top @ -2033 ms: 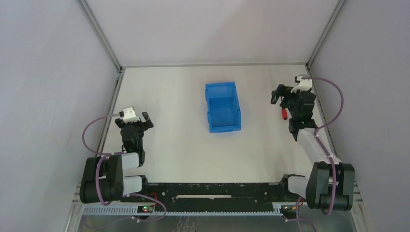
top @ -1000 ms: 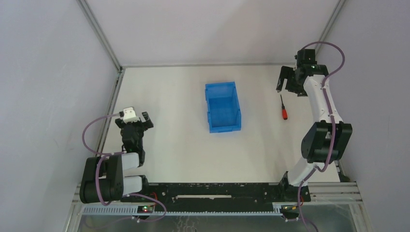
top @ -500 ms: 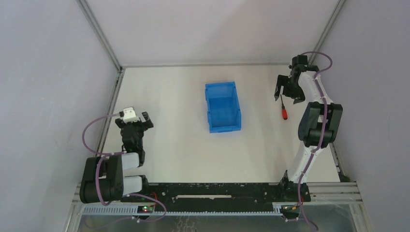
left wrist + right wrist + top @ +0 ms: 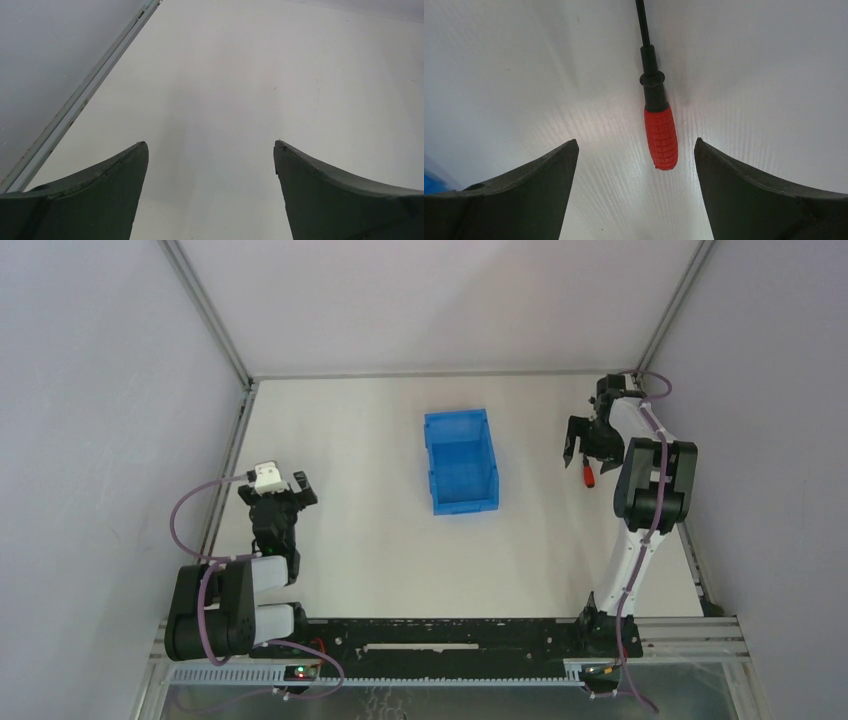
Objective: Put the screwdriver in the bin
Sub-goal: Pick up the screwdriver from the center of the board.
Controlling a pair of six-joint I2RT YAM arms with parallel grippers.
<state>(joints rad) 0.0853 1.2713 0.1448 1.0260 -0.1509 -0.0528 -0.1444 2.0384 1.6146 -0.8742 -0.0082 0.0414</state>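
A: The white table (image 4: 350,550) is taken in first from above. The right arm (image 4: 650,490) is seen reared up to the right of the blue bin (image 4: 461,462), elbow high and wrist bent down toward the surface.

B: And the left arm (image 4: 235,590) is found folded low, to the left of the bin and nearer the bases than the bin is.

A: The bin itself is set upright about mid-table, its long side running away from the bases. Its walls are touched by neither arm.

B: Now the right gripper (image 4: 587,455). It is held to the right of the bin, well apart from it, pointing down. In its wrist view the jaws are shown spread wide, with nothing pinched.

A: The left gripper (image 4: 286,490) is likewise shown parted in its own wrist view. Only bare table is framed between the two dark fingers (image 4: 100,195).

B: And the smallest piece, the screwdriver (image 4: 659,131). It is laid flat on the table to the right of the bin, outside it and well clear of its wall.

A: Confirmed from above. Only the red handle can be made out there, just below the right gripper, and the shaft cannot be picked out.

B: In the right wrist view the handle is framed between the open fingers, apart from both. The thin black shaft is seen running away from the camera.
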